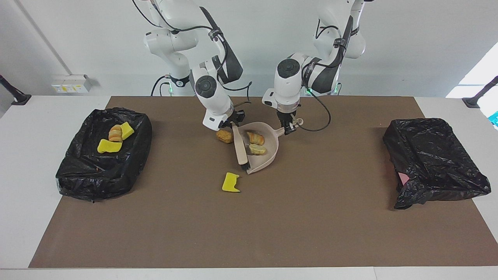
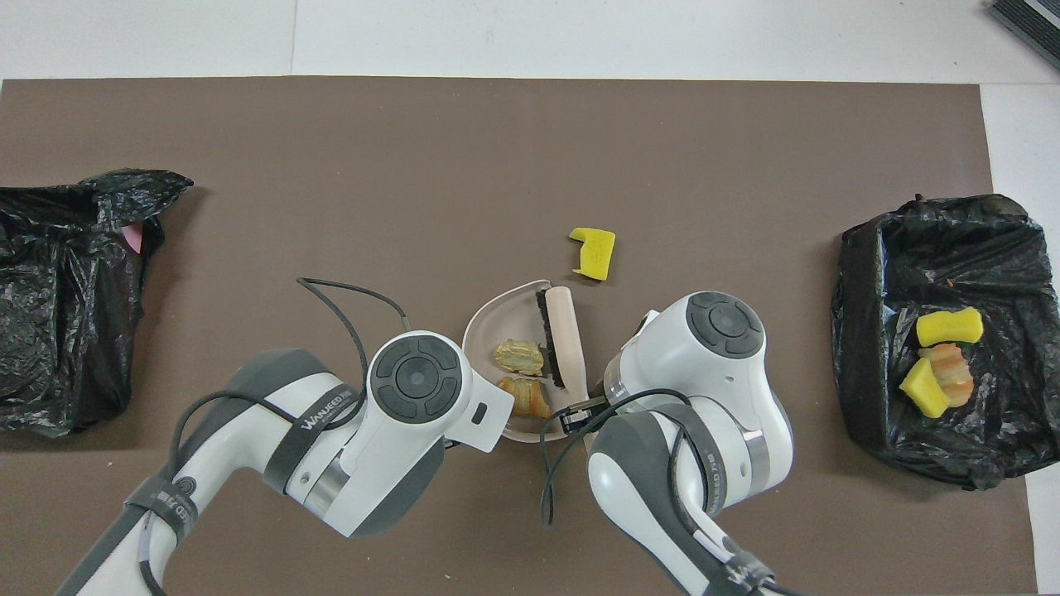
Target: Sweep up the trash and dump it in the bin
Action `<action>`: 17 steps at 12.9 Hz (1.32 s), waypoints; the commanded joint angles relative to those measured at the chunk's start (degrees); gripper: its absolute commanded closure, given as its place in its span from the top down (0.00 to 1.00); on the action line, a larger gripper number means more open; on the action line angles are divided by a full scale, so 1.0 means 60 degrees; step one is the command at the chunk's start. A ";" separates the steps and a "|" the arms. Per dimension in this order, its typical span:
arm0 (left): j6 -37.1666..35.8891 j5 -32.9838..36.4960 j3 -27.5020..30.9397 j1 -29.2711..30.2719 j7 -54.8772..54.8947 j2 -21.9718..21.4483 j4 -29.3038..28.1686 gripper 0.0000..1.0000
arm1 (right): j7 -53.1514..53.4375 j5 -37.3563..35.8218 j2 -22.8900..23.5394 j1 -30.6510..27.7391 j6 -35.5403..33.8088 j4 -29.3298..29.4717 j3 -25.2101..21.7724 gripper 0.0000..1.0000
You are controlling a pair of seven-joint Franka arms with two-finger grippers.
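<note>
On left arm point(image 2: 273, 430) band, "WANJEED" partly legible; left gripper point(image 1: 288, 127) grasping dustpan point(image 1: 268, 155), right gripper point(image 1: 232, 121) grasping brush point(image 1: 239, 146).

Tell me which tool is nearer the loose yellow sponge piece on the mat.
Right. The right tool holds the brush whose tip ends beside the yellow sponge piece; the left tool grips the dustpan handle.

Seven pieces of trash are showing: three yellow sponge wedges point(image 1: 231, 182) and four tan bread lumps point(image 1: 255, 137). Two black-lined bins point(image 1: 78, 175) are sitting on the table point(image 1: 23, 155), along with one dustpan point(image 1: 268, 155) and one brush point(image 1: 240, 149). Two robot arms are reaching in.
</note>
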 commanded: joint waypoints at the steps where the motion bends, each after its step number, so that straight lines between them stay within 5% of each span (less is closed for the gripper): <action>1: 0.0529 0.0178 0.0073 0.0040 0.0101 -0.0009 -0.0258 0.00 | -0.0109 0.0233 -0.0609 -0.0527 -0.1786 0.1063 -0.0076 0.00; 6: 0.0311 0.0178 0.0073 0.0202 0.1153 -0.0052 -0.0316 0.00 | 0.1531 -0.2474 -0.2646 -0.1086 -0.3331 -0.0190 -0.0091 0.00; 9: -0.0042 0.0178 0.0073 -0.0310 0.1098 -0.0184 -0.0345 0.00 | 0.2116 -0.3283 -0.2796 -0.1203 -0.3141 -0.1437 -0.0048 0.00; 13: 0.0061 0.0178 0.0044 -0.0691 0.0572 -0.0418 -0.0682 0.00 | 0.3143 -0.2774 -0.2563 -0.0326 -0.1431 -0.2611 -0.0003 0.00; 17: 0.0134 0.0178 0.0044 -0.0824 0.0541 -0.0477 -0.0770 0.00 | 0.2880 -0.0743 -0.1772 0.0539 0.0341 -0.2657 -0.0003 0.00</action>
